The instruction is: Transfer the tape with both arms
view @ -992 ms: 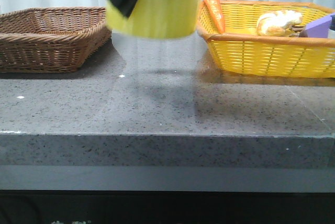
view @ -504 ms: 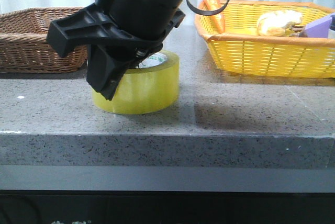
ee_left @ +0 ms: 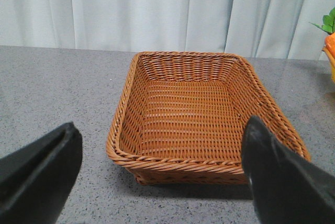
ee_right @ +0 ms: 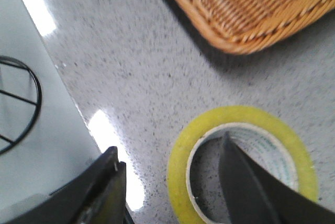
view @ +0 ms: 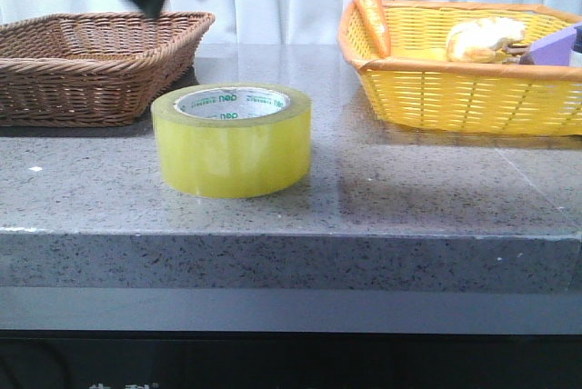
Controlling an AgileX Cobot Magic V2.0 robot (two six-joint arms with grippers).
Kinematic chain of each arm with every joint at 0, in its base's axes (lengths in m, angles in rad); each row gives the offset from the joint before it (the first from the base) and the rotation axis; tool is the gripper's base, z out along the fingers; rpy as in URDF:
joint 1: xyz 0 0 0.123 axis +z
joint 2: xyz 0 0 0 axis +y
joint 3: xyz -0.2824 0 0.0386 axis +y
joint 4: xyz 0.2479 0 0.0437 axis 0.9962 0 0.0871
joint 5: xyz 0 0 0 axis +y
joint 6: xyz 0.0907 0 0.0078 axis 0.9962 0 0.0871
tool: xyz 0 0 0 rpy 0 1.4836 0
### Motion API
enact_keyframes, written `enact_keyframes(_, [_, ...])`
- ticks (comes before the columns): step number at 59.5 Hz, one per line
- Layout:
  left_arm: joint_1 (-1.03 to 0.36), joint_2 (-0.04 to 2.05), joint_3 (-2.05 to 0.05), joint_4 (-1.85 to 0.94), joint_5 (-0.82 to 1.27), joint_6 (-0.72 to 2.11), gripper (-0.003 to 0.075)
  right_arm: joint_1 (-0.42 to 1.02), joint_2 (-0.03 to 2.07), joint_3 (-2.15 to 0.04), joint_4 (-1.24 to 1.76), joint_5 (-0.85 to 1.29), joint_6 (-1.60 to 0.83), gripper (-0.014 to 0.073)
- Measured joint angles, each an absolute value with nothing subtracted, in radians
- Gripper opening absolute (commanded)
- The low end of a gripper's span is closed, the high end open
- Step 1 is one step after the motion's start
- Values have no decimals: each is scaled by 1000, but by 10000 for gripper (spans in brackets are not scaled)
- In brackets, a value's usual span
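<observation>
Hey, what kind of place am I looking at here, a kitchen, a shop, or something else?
Probably a staged test bench rather than a real kitchen: a grey speckled stone counter against a plain white curtain, set with a brown wicker basket, a yellow basket of toy-like food, and a tape roll.

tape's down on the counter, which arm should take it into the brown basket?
Probably right. The left claw is open and faces the brown basket. The tape sits free on the counter beside that basket. The right claw is open above the roll.
</observation>
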State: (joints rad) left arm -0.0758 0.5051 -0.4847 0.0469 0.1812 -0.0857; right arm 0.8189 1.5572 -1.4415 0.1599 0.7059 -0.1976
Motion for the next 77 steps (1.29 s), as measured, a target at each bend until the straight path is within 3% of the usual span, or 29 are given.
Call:
enact_keyframes(5, [-76,505,-485,47,181,-86,598,815,1535,-1449,162,716,-184,303])
enact_keyframes(15, [-76,505,-485,47,181,-86,598,773,1512,-1450,162,772,-139,-92])
enact_keyframes(44, [-76,505,-485,47,181,-86,598,453,1231,-1386,162,903,-89,-90])
enact_keyframes(62, [-76,505,-485,47,181,-86,598,138,880,-1070,156,798,-71,-90])
enact_keyframes(77, [-76,505,-485,47,181,-86,598,114,517,-730,161,661,-71,-90])
